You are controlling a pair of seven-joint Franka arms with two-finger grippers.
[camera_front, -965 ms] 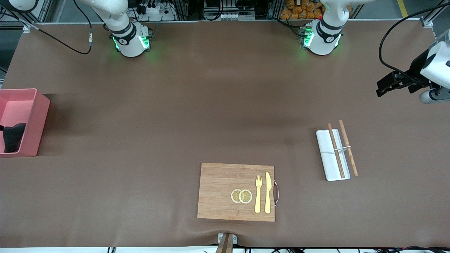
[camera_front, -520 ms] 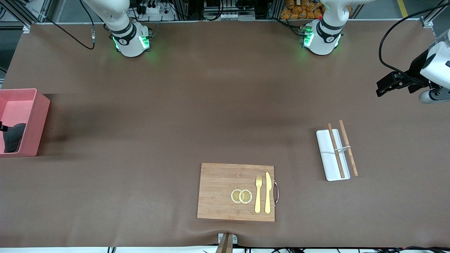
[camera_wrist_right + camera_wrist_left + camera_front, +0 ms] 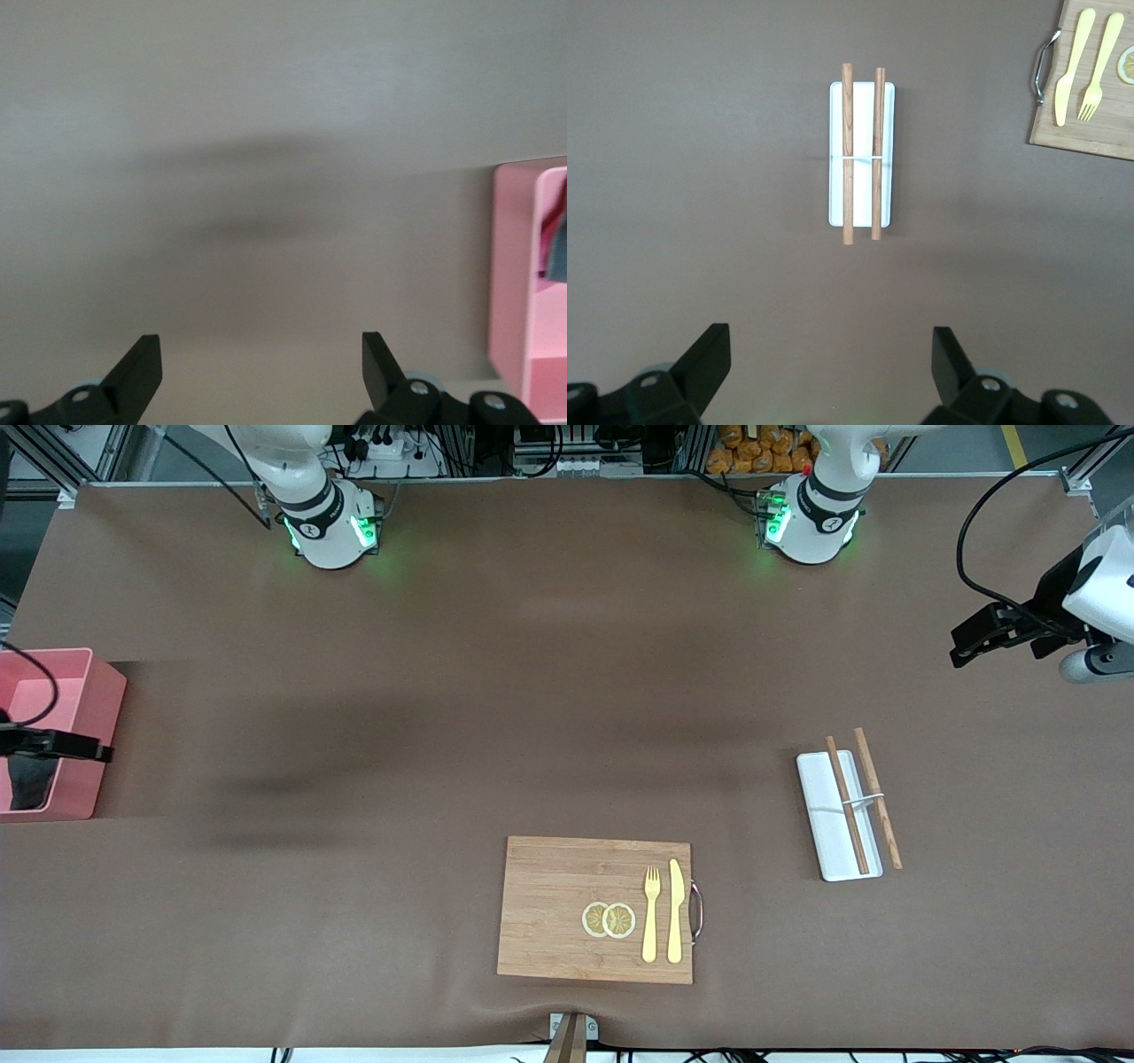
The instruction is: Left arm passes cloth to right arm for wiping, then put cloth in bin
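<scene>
The cloth lies in the bin, at the counter's right-arm end. Above the bin hangs the right hand, fingers spread wide and apparently empty. The left hand, well apart from the bin, waits wide open, holding nothing.

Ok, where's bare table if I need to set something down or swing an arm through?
The widest bare stretch runs between the bin and the white tray, from the arm bases down to the wooden board. It is tighter between the board and the tray with its chopsticks. The right tool hangs over the bin, where the cloth lies; the left tool waits over table past the tray.
</scene>
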